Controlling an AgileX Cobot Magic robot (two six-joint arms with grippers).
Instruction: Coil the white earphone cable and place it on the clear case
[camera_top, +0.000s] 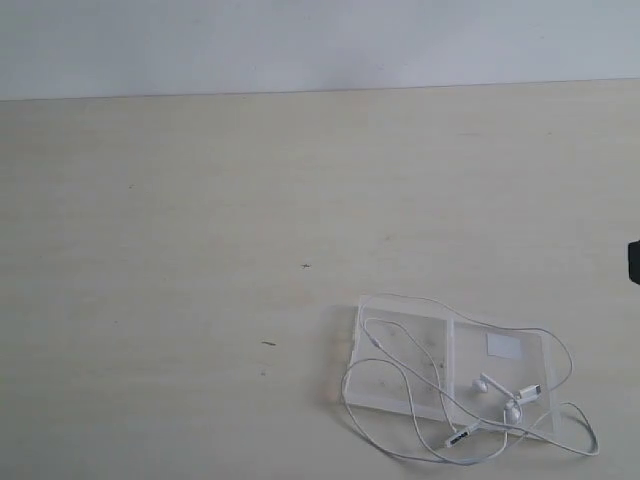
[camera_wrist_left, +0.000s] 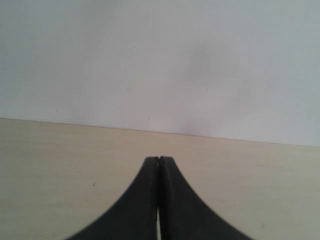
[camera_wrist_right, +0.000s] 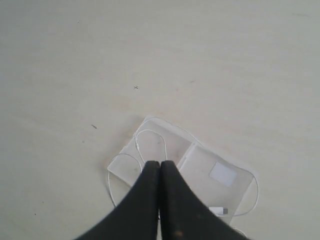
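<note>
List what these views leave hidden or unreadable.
- Right wrist view: the shut right gripper covers the earbuds and part of the white earphone cable and clear case.
- Left wrist view: left gripper faces only table and wall; cable and case out of frame.
- Exterior view: dark object cut by right edge; any sticker print too small.

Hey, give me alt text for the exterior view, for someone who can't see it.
A white earphone cable lies in loose, uncoiled loops across a flat clear case at the lower right of a pale table, some loops spilling onto the table. Its earbuds rest on the panel with the white sticker.
</note>
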